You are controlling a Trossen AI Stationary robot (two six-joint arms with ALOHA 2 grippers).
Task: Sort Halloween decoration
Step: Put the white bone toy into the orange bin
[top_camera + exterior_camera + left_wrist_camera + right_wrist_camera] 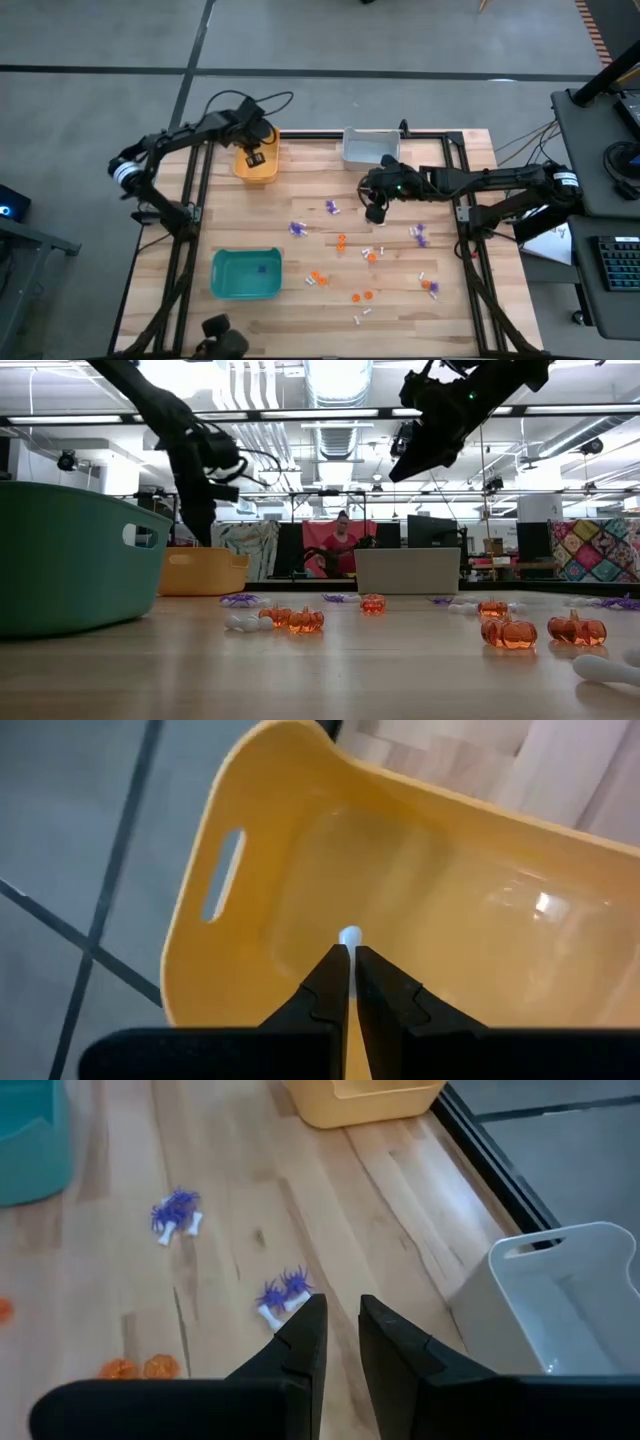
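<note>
Tiny trinkets lie scattered on the wooden table: purple spiky ones (331, 207) (284, 1292), orange roundish ones (317, 278) (509, 631) and small white ones (362, 315). My left gripper (254, 156) (350, 952) hangs over the orange-yellow bin (257, 165) at the far left, shut on a small white trinket (349, 935). My right gripper (376, 212) (342, 1315) hovers well above the table, beside the purple pair near the table's middle. Its fingers stand a little apart with nothing between them. My left gripper pinches the small white trinket (349, 934) between the free ends of its two fingers (330, 975). It comes from above, pointing down into the orange-yellow bin. The trinket is lifted clear above the bin's floor (420, 910).
A teal bin (245, 273) stands at the near left and a grey bin (370, 147) (560, 1295) at the far edge. The black table frame (462, 210) runs along the right side. A person (342, 540) sits in the room beyond the table.
</note>
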